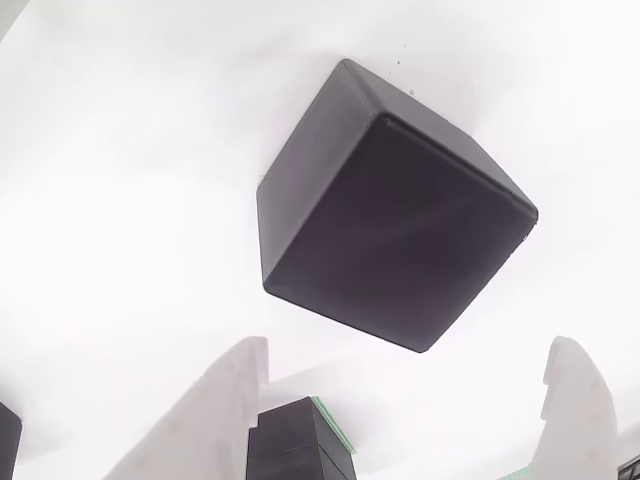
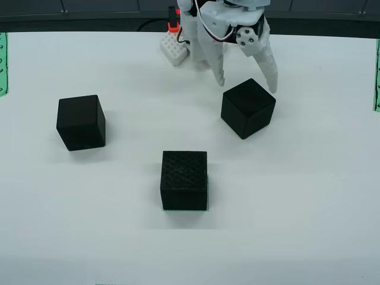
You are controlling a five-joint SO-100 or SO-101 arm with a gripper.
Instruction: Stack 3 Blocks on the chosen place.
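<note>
Front view: your gripper [image 2: 247,84] hangs with its white fingers [image 2: 215,66] spread wide, just behind the smooth cube [image 2: 247,108], gripping nothing.

From the view that rides on the gripper, that smooth cube [image 1: 392,208] lies turned cornerwise on the white table [image 1: 120,180] ahead of the fingertips. In the front view, the rough cube [image 2: 184,180] sits nearer you on the green striped patch [image 2: 185,210], and the third cube [image 2: 81,122] stands well apart at left.

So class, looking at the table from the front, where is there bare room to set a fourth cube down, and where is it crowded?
Free: the strip in front of the textured cube, and the gap between it and the left cube. Crowded: the back, where the open gripper hangs over the right cube.
</note>
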